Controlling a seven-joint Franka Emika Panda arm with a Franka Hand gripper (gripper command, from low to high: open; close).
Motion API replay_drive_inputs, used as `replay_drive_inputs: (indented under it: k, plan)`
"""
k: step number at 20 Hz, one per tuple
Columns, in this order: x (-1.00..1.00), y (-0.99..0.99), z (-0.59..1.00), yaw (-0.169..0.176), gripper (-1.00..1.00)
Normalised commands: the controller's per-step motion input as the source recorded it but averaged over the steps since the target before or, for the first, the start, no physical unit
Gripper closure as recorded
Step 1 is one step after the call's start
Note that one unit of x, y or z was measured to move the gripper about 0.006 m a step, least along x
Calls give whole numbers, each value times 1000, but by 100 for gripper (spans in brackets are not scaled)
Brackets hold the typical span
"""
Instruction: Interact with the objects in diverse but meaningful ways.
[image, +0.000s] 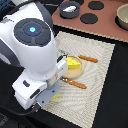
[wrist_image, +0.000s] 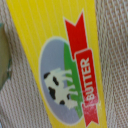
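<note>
- The flat yellow cardboard box labelled "BUTTER" (wrist_image: 60, 65), printed with a red ribbon and a black-and-white cow on a blue-and-green oval, fills the wrist view. It lies flat on the beige woven placemat (image: 100, 85).
- In the exterior view only a yellow corner of this box (image: 54, 95) shows, beneath the white arm's hand, on the placemat edge towards the exterior view's left.
- The gripper (image: 44, 97) hangs directly over the box. Its fingers appear in neither view, so whether they are spread, pressed together or pinching the box cannot be told. Contact with the box cannot be confirmed either.
- The yellow holed cheese wedge (image: 74, 62) sits on the tan round plate (image: 77, 70) just beside the arm. It is untouched at this moment.
- Two wooden-handled cutlery pieces (image: 88, 58) (image: 75, 83) flank the plate on the placemat.
- The grey two-handled pot (image: 70, 7), holding something white, stands well apart on the reddish toy stove top (image: 107, 17) with its black burner discs.
- No tomato is visible.
- Judgement on progress: the box is the target, at the release stage. No rearrangement can be read from the layout; cheese and pot remain to be handled.
</note>
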Motion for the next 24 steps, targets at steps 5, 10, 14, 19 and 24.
replay_drive_inputs:
  k: [5, 10, 14, 19, 24]
  plan:
    - [230, 303, 1000, 0, -100]
    - [141, 485, 570, 24, -100]
    - [6, 724, 198, 57, -100]
    - [-10, 756, 39, 35, -100]
    - [-80, 885, 98, 20, -100]
